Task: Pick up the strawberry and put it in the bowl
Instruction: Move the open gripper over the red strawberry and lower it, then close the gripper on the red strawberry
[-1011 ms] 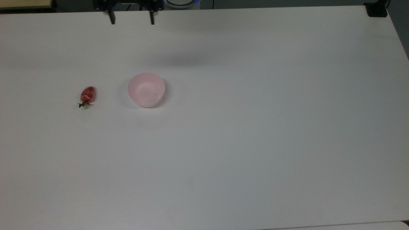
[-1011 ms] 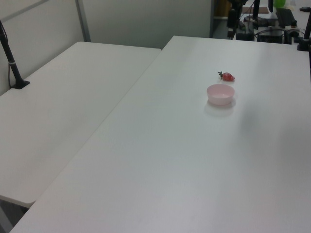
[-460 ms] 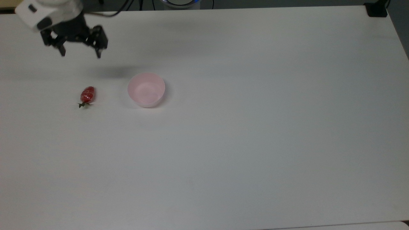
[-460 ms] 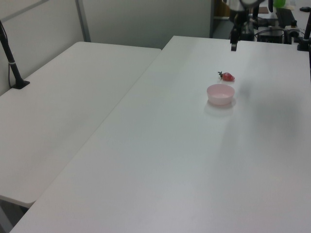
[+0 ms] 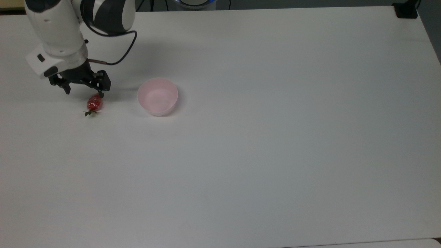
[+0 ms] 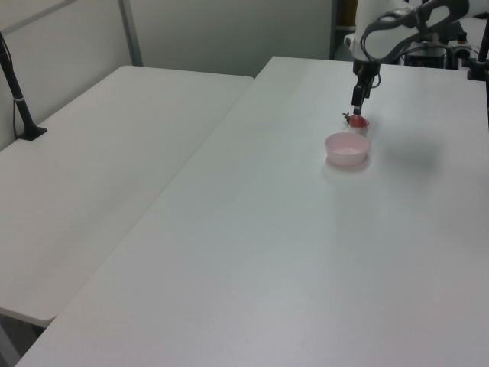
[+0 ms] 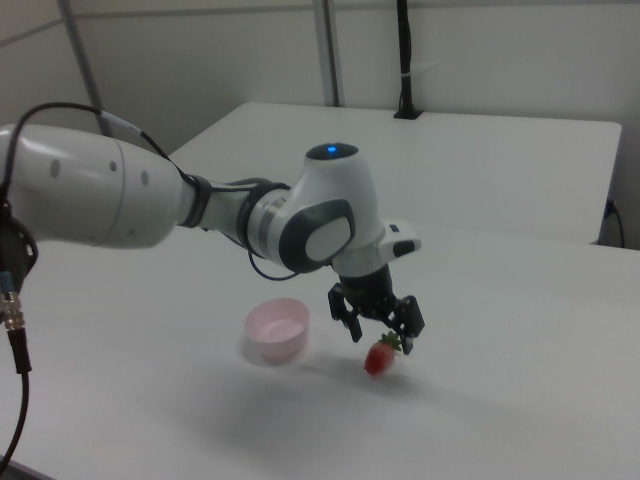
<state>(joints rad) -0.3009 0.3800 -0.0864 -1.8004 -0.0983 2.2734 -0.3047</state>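
1. Strawberry point(image 5: 94, 103): small, glossy red, elongated, with a green leafy end pointing toward the bottom of the top view. It lies on the white table point(image 5: 262, 144) in the left part of the frame.
2. Bowl point(image 5: 157, 96): round, pale pink, smooth-walled, upright, to the strawberry's right in the top view, apart from it.
3. Gripper point(image 5: 84, 91): fingers spread wide, holding nothing, just above the strawberry's red tip. In the right view the gripper point(image 7: 382, 337) hangs directly over the strawberry point(image 7: 380, 356).
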